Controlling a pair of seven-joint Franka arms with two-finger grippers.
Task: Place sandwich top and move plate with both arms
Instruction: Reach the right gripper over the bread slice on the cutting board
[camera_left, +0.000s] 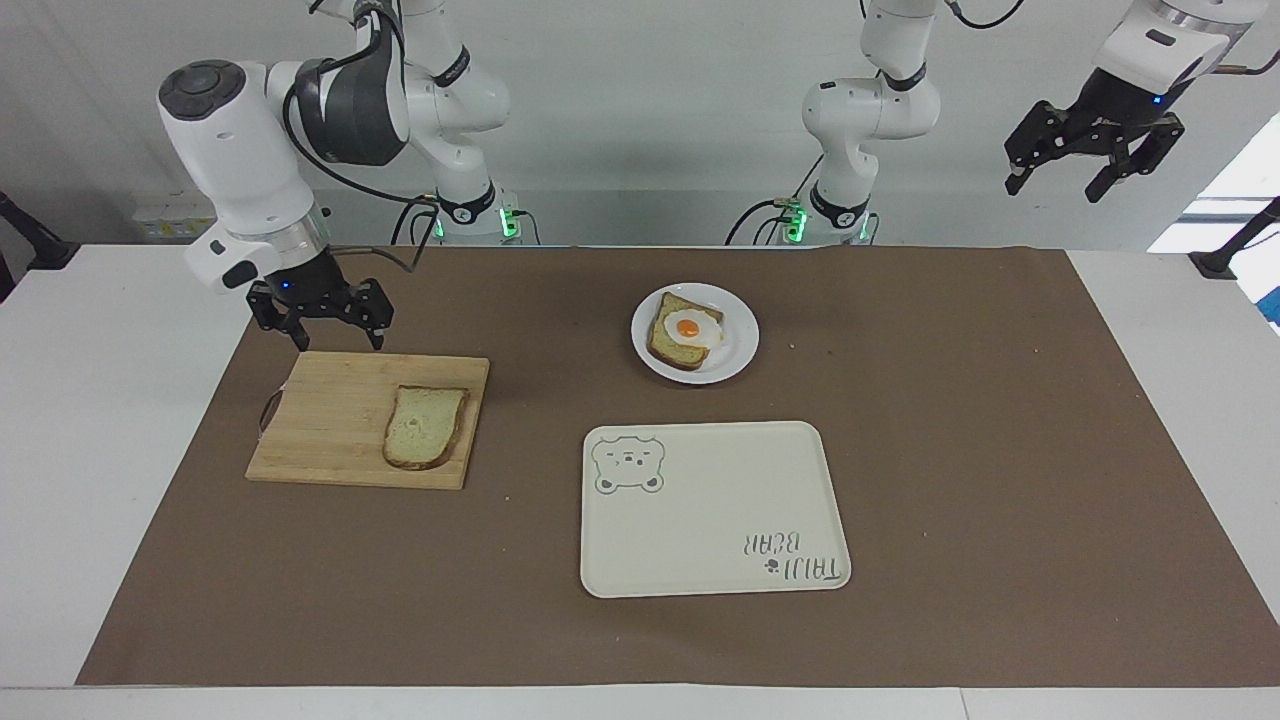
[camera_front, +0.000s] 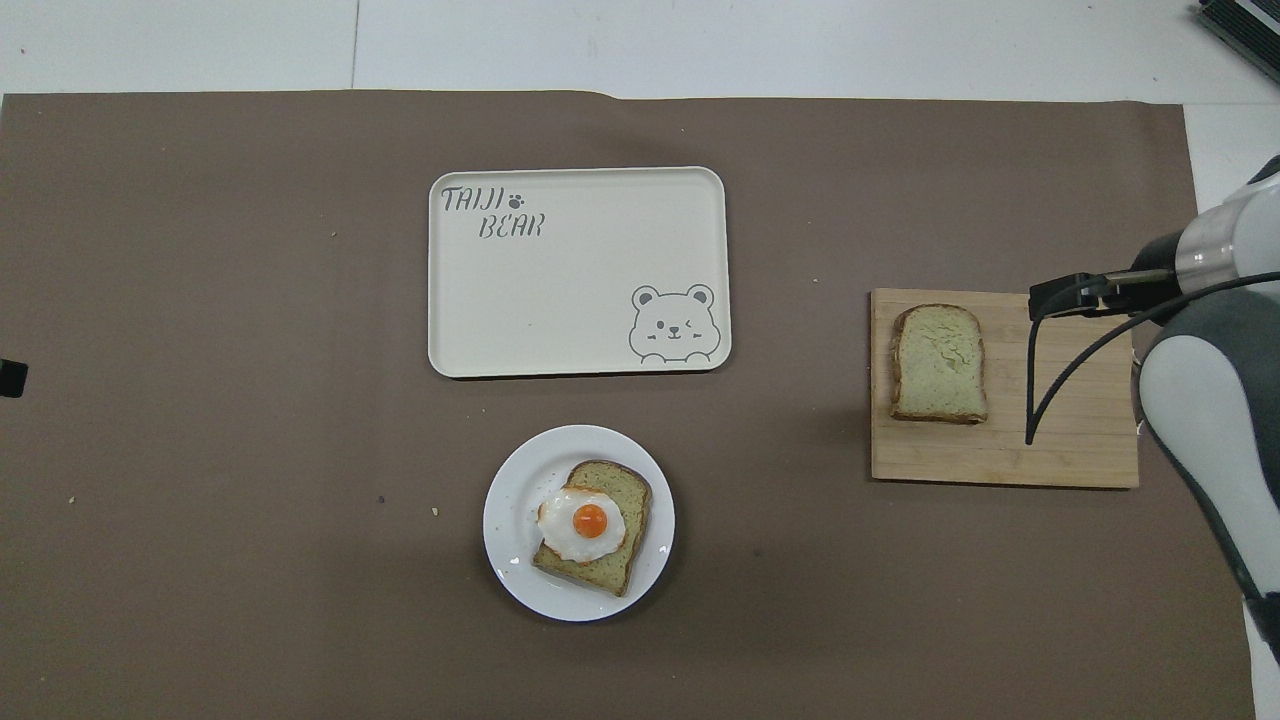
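Sandwich top (camera_left: 425, 427) (camera_front: 939, 362): flat on wooden cutting board (camera_left: 330, 420) (camera_front: 1060, 440), toward right arm's end of table, at board's end nearer plate.
Plate (camera_left: 738, 352) (camera_front: 515, 505): on brown mat (camera_left: 1000, 450), nearer robots than bear-print tray (camera_left: 700, 520) (camera_front: 560, 300); bears egg-topped slice (camera_left: 685, 331) (camera_front: 590, 527).
Right gripper (camera_left: 322, 328): fingers apart, empty, over board's edge farthest from robots, seemingly clear of bread.
Left gripper (camera_left: 1090, 165): fingers apart, empty, raised high above left arm's end of table; arm waits.
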